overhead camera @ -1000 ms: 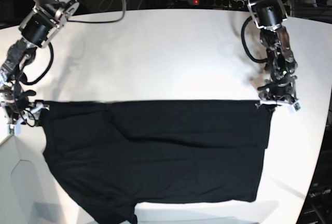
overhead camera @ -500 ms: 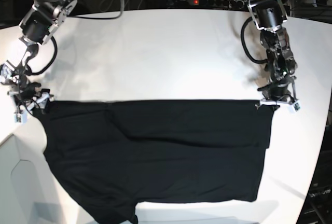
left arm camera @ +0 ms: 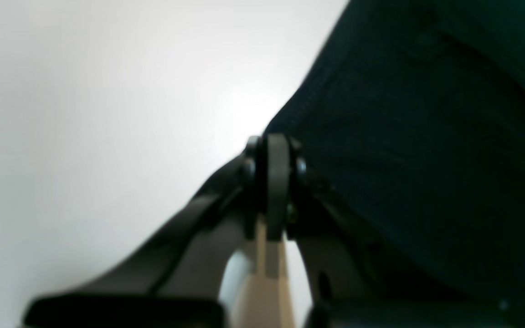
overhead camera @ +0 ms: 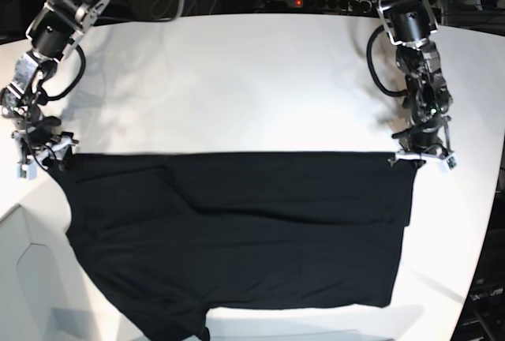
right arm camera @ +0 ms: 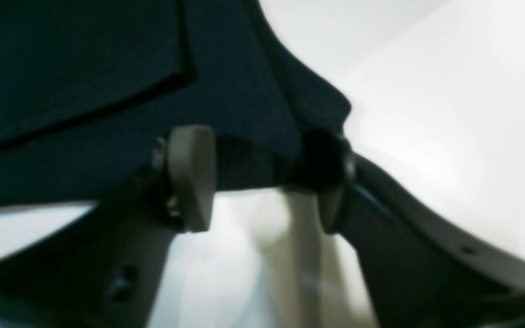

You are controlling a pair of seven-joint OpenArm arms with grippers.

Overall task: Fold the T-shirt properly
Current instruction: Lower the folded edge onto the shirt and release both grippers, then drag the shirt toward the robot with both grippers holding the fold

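T-shirt (overhead camera: 237, 238) flat on table (overhead camera: 252, 80); left gripper (overhead camera: 424, 157) pinches its 3 o'clock corner, right gripper (overhead camera: 43, 151) spread astride its 9 o'clock corner, closing comes next

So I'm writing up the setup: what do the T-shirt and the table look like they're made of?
The T-shirt looks like soft matte black knit cloth, probably cotton jersey: it lies limp, with shallow creases and a fine ribbed texture in the left wrist view. The table looks like a smooth white hard surface, perhaps laminate or painted board: it gives a soft sheen and faint shadows. The exact material is uncertain.
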